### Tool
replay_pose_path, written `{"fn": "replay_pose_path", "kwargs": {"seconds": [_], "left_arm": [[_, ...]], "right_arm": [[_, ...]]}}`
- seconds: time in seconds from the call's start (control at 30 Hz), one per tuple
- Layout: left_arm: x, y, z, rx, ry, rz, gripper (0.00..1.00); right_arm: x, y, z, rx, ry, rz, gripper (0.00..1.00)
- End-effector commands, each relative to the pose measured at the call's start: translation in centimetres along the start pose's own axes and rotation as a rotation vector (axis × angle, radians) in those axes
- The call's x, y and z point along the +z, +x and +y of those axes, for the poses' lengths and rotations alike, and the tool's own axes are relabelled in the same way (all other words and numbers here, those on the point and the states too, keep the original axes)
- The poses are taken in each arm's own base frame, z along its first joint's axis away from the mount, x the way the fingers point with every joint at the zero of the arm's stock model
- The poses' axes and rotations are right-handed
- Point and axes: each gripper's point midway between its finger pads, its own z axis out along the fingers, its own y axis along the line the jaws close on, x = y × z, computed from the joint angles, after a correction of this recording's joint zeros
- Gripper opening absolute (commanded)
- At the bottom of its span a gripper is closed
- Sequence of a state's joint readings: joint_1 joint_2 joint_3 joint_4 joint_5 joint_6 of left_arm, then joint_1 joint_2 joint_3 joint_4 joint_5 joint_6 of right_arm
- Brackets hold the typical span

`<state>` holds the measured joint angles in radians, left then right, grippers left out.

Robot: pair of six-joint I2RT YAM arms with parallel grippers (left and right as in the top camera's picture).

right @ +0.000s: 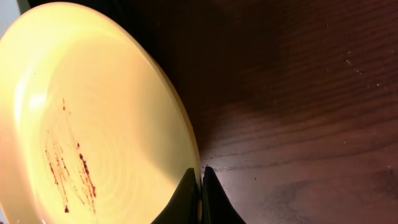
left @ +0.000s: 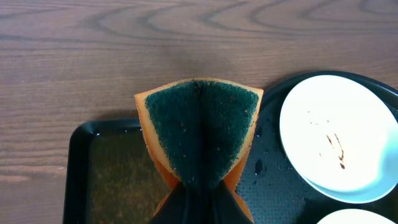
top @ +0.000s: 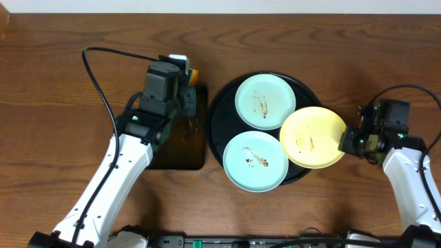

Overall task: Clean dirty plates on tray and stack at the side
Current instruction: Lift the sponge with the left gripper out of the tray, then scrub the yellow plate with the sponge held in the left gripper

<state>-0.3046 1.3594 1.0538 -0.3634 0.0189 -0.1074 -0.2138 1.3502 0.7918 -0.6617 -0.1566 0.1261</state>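
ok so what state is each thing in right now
tray, holds both mint plates, wet spots
yellow plate, smeared, rim pinched by right gripper, overhanging tray edge
far mint plate, smeared, flat on tray
near mint plate, smeared, flat on tray
sponge, folded, green side in, clamped in left gripper
small tray, thin murky liquid inside, it seems
left gripper, shut on sponge
right gripper, shut on yellow plate

The table (left: 74,56) is brown wood with open grain and a low sheen. The sponge (left: 199,130) in the left gripper (left: 200,190) has a rough, matt, dark-green scouring face on orange foam. The yellow plate (right: 93,112) is smooth and glossy, faintly ringed. The round black tray (left: 273,180) is finely pebbled.
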Motion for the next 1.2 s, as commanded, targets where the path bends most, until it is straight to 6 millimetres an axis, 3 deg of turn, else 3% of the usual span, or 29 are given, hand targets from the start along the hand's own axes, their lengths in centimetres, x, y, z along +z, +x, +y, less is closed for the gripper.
{"fn": "replay_pose_path", "kwargs": {"seconds": [0.0,0.07,0.27,0.4,0.5,0.67,0.9,1.17], "left_arm": [[0.4,0.5,0.4,0.001,-0.021,0.022,0.07],[1.1,1.8,0.6,-0.005,-0.026,0.070,0.07],[5.3,8.6,1.5,-0.020,-0.074,0.341,0.07],[6.0,10.6,1.7,-0.027,-0.085,0.421,0.08],[5.5,10.4,1.3,-0.031,-0.064,0.434,0.07],[4.7,9.0,-1.4,-0.061,0.082,0.434,0.07],[3.8,7.4,-7.7,-0.098,0.376,0.406,0.07],[2.7,6.4,-15.9,-0.103,0.537,0.346,0.07]], "right_arm": [[-0.4,-0.7,0.2,0.009,-0.001,-0.020,0.01],[-0.4,-0.7,0.2,0.008,-0.001,-0.020,0.01],[-0.4,-0.6,0.2,0.009,-0.001,-0.018,0.01],[-0.4,-0.6,0.2,0.009,-0.001,-0.017,0.01],[-0.4,-0.6,0.2,0.009,-0.001,-0.016,0.01],[-0.4,-0.6,0.2,0.009,-0.001,-0.016,0.01],[-0.4,0.2,0.3,0.009,0.001,0.015,0.01],[0.1,1.3,0.3,-0.003,0.033,0.042,0.01]]}}
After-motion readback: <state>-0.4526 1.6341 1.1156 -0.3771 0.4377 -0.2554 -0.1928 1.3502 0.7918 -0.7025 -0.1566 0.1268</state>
